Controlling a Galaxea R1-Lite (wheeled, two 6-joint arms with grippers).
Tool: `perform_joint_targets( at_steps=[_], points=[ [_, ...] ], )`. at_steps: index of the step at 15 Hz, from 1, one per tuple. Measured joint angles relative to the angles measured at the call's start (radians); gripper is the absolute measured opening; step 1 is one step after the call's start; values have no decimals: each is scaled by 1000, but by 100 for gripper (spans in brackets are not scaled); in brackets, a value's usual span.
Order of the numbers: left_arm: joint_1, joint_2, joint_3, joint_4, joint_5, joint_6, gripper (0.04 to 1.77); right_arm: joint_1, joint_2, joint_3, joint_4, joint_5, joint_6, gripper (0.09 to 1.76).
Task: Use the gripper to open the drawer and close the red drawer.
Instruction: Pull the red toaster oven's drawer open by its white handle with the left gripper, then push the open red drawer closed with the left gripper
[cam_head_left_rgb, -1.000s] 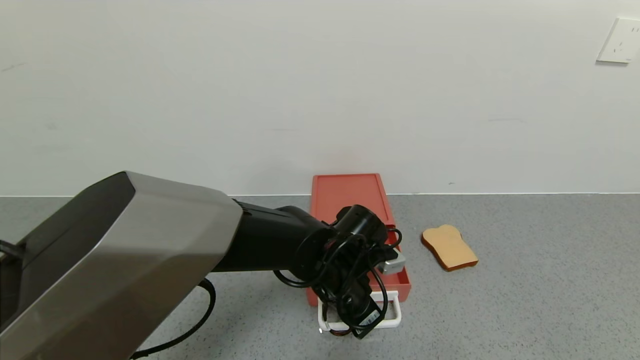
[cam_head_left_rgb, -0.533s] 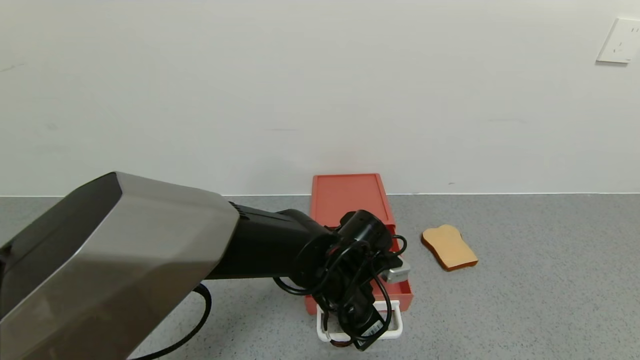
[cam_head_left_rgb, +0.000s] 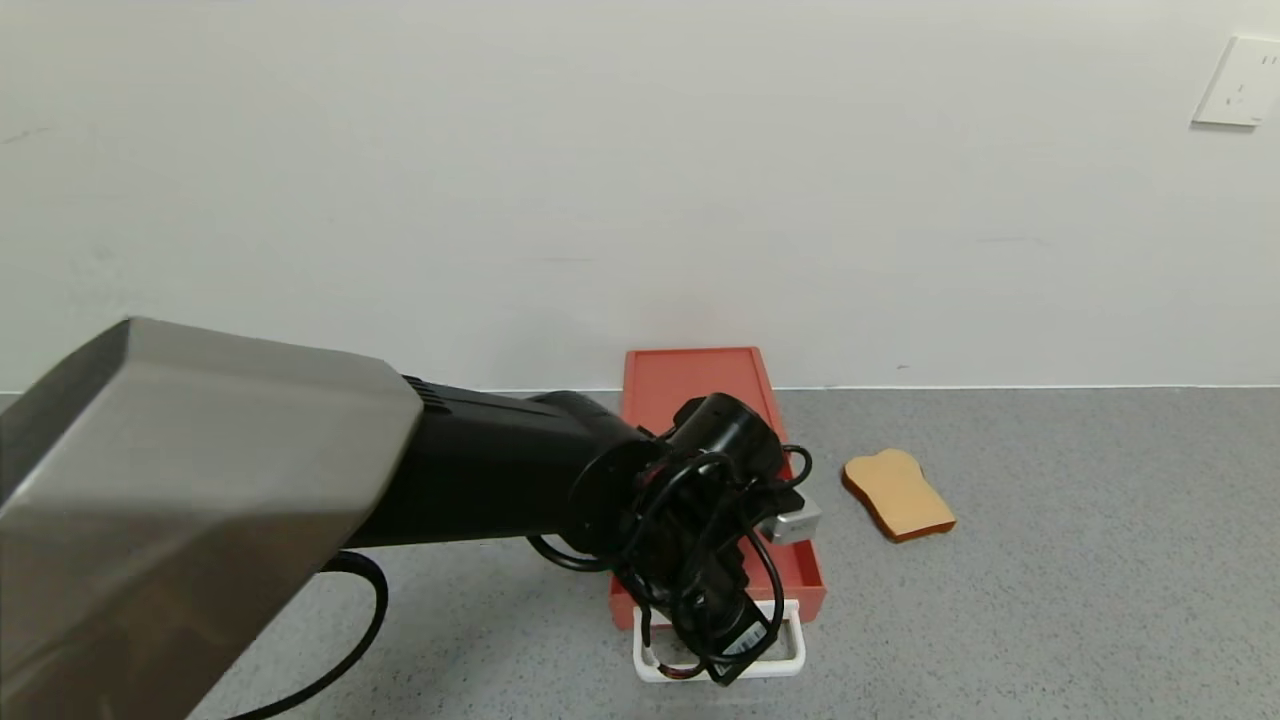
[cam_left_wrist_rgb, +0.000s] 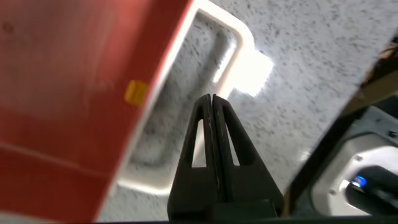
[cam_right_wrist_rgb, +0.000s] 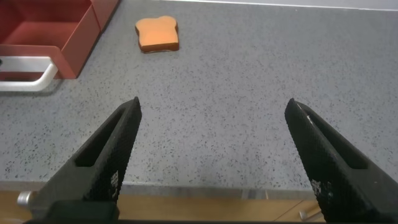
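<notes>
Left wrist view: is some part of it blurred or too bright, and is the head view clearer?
Left wrist view: the red drawer is soft and blurred, and glare washes out a corner of its white handle; the shut left gripper looks sharper. Head view: even light, drawer and toast slice crisp.

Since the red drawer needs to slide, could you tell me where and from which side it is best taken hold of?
Probably by the white loop handle on the front of the drawer, approached from above on the robot's side. It juts clear of the tray as an open rectangle, so fingers can hook in. The left gripper, fingers together, now sits above that loop.
</notes>
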Motion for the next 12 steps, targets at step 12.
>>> perform_joint_targets(
  at_steps=[12],
  points=[
    [186, -299, -16, 226, 52, -261, 11, 0, 0, 0, 0, 0, 0, 170]
  ],
)
